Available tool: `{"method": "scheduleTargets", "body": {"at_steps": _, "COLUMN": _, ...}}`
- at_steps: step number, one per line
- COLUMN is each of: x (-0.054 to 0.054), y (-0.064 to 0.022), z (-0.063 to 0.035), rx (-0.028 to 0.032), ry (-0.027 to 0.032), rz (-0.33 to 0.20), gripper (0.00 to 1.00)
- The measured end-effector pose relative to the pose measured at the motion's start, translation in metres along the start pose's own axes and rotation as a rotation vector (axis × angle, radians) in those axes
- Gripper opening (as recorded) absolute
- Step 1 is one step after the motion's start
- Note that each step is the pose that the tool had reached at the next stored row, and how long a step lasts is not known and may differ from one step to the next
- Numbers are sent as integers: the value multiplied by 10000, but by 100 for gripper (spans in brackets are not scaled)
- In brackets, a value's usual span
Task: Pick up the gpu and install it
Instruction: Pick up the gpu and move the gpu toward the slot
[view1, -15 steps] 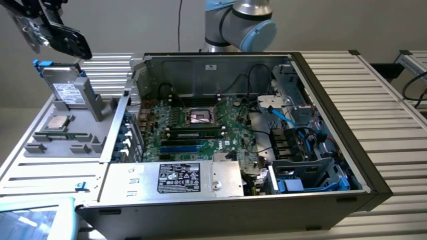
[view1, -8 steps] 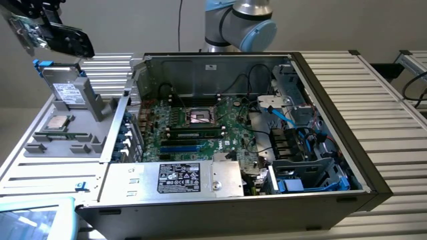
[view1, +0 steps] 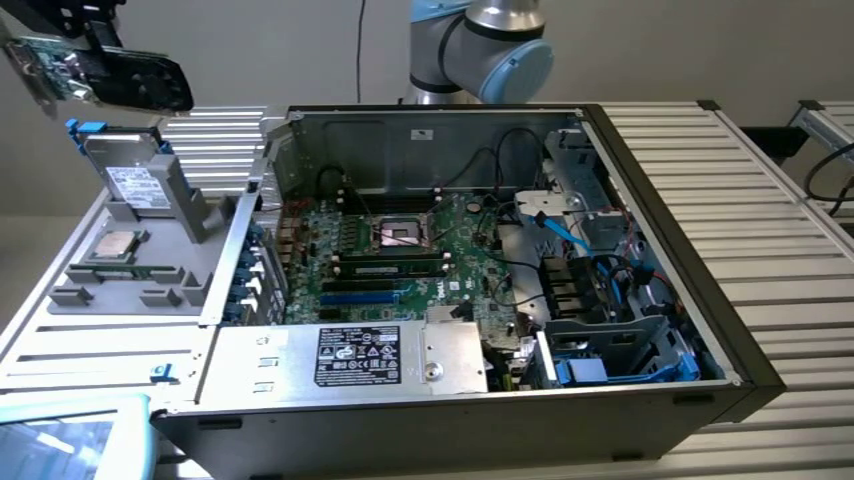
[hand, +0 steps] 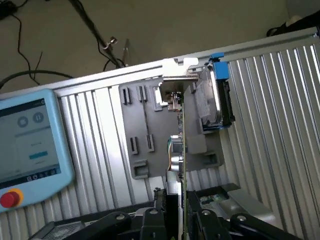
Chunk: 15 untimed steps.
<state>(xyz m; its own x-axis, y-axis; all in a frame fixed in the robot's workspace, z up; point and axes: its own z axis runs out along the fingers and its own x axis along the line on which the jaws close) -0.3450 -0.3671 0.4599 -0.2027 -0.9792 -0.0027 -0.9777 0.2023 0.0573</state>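
Observation:
The gpu hangs in the air at the exterior view's upper left, high above the grey parts holder. Its green board faces the exterior view's left and its black cooler the right. My gripper is shut on it from above. In the wrist view the gpu is seen edge-on, a thin green board running out from between my black fingers; my gripper is clamped on both its faces. The open computer case with its green motherboard lies well to the exterior view's right of the card.
The grey holder carries an upright silver hard drive, with a blue-edged drive in the wrist view, and a CPU. A teach pendant lies on the ribbed table. Blue slots, a RAM stick and cables sit inside the case.

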Motion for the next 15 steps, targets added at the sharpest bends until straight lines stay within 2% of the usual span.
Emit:
{"method": "scheduleTargets", "body": {"at_steps": 8, "x": 0, "y": 0, "z": 0, "rx": 8, "ry": 81, "rz": -1434, "gripper": 27}}
{"method": "scheduleTargets", "body": {"at_steps": 15, "x": 0, "y": 0, "z": 0, "rx": 11, "ry": 87, "rz": -1540, "gripper": 27}}
